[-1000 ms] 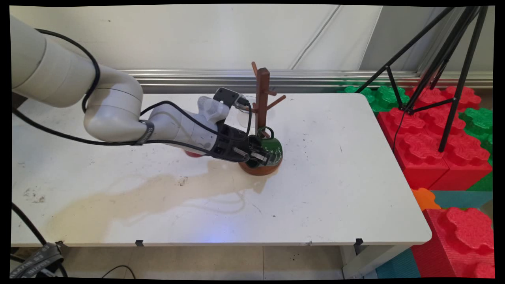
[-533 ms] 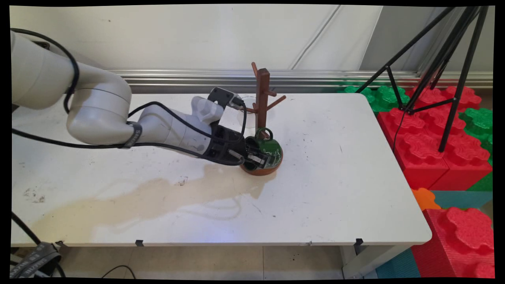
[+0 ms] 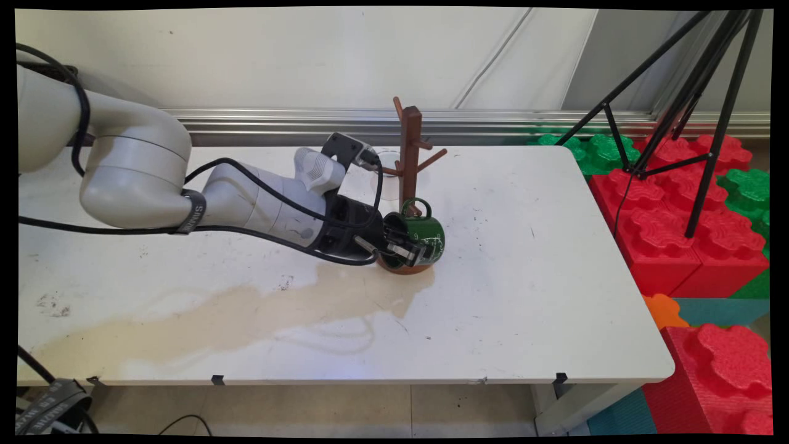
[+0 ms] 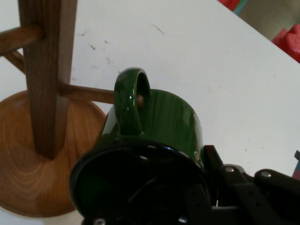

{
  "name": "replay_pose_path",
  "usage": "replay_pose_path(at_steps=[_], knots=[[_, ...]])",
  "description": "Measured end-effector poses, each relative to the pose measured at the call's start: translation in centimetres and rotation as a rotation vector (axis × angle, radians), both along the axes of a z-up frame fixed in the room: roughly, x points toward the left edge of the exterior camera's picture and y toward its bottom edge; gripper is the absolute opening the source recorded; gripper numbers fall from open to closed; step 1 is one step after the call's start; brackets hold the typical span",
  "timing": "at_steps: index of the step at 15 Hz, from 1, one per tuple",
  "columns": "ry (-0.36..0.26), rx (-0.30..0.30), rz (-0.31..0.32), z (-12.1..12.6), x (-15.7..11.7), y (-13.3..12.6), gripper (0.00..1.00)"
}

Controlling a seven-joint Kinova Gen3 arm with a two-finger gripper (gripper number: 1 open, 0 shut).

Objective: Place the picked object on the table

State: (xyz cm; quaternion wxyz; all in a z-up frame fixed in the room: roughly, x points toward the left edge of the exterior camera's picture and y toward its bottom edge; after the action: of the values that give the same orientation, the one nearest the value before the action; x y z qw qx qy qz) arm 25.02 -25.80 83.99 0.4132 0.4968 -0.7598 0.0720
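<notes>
One green mug (image 3: 423, 233) in tool (image 3: 404, 248), one wooden mug tree (image 3: 410, 161).

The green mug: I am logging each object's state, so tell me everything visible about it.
The glossy green mug, ceramic by its look, has a dark interior, faint pale markings on its side and a looped handle. It lies tipped on its side, mouth towards the black two-finger gripper, which is shut on its rim, one finger inside. A lower peg of the brown wooden mug tree passes through the handle. The mug sits over the tree's round base.
</notes>
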Motion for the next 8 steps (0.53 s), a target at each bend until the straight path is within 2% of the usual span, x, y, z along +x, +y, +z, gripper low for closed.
replay_pose_path(at_steps=[8], knots=[[0.006, -0.016, -0.051, 1.6, -0.9, 1.6, 0.00]])
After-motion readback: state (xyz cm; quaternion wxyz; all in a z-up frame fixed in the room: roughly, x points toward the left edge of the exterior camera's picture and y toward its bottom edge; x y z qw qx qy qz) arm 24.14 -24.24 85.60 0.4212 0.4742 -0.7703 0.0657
